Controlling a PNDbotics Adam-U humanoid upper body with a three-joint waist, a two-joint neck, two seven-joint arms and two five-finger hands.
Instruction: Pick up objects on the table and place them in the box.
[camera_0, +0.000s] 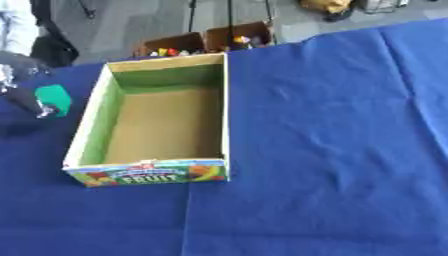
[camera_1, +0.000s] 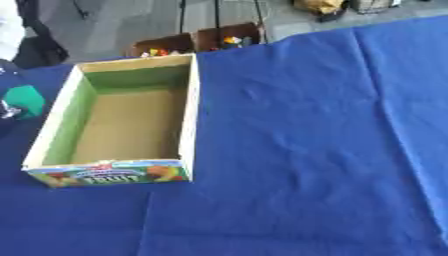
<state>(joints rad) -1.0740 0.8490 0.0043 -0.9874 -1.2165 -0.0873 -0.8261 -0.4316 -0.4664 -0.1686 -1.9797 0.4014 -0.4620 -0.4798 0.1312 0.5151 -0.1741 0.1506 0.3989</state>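
An open cardboard fruit box (camera_0: 224, 115) with green inner walls and a bare brown floor stands on the blue cloth; nothing lies inside it. At the left edge my left hand (camera_0: 26, 97) comes in, dark with silver parts, its fingers curled round a small green object (camera_0: 55, 98). Hand and object hover just outside the box's left wall, about level with the middle of the wall. The same green object (camera_1: 24, 100) shows at the left edge of the right eye view. My right hand appears in neither view.
The blue tablecloth (camera_0: 332, 140) spreads wide to the right and in front of the box, with soft folds. Beyond the table's far edge stand brown cartons (camera_0: 206, 42) holding several small colourful things.
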